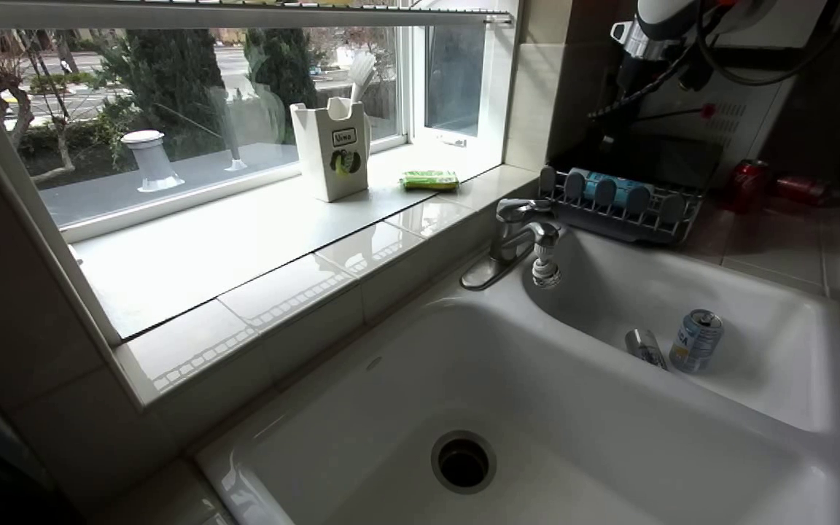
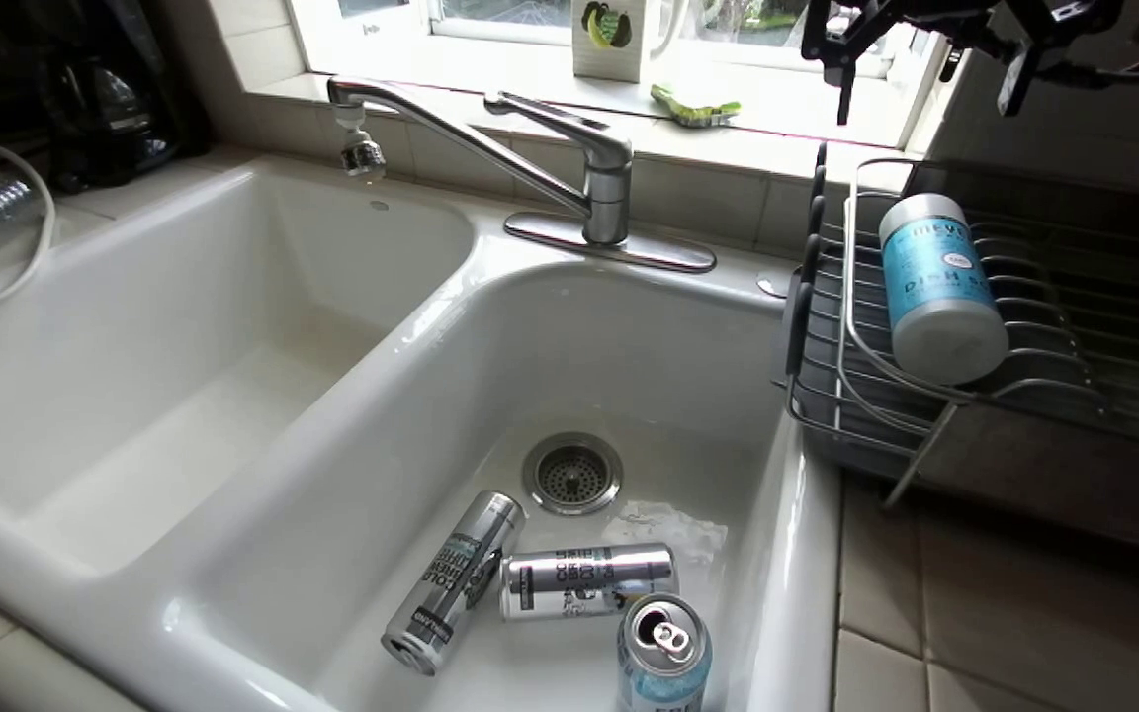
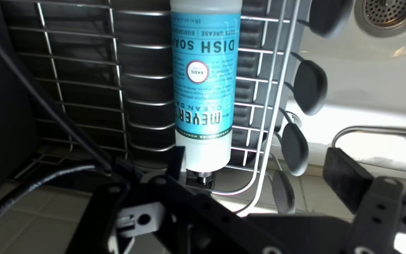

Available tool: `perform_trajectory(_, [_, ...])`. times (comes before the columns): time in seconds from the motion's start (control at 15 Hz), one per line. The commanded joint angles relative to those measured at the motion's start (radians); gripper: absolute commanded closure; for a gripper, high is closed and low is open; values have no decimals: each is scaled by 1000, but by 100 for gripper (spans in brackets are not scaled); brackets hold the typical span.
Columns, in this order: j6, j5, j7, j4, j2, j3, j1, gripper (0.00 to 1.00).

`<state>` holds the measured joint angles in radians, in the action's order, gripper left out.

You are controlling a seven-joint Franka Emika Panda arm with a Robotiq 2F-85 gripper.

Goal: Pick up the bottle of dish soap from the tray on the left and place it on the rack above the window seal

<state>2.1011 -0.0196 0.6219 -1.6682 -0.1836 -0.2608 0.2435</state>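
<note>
The blue-labelled dish soap bottle lies on its side on the dark wire tray beside the sink. The bottle shows in the wrist view and partly behind the tray's prongs in an exterior view. My gripper is open and empty, above the tray and apart from the bottle. In the wrist view, one fingertip of the gripper overlaps the bottle's white end; the other is well to the right. The wire rack crosses the window top, mostly cut off, above the white window seal.
A white carton and a green sponge packet stand on the ledge. The faucet rises between the tray and window. Several cans, including an upright can, are in the sink. A red object lies behind the tray.
</note>
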Motion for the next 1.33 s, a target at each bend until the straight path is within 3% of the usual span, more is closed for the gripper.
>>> perform_trajectory(0.0, [-4,-4,-2,6,-1,24,22,0])
perform_trajectory(0.47, [-26,161,58,147,-161,45,110,0])
perform_trajectory(1.27, [-49,146,62,342,-354,104,192,0])
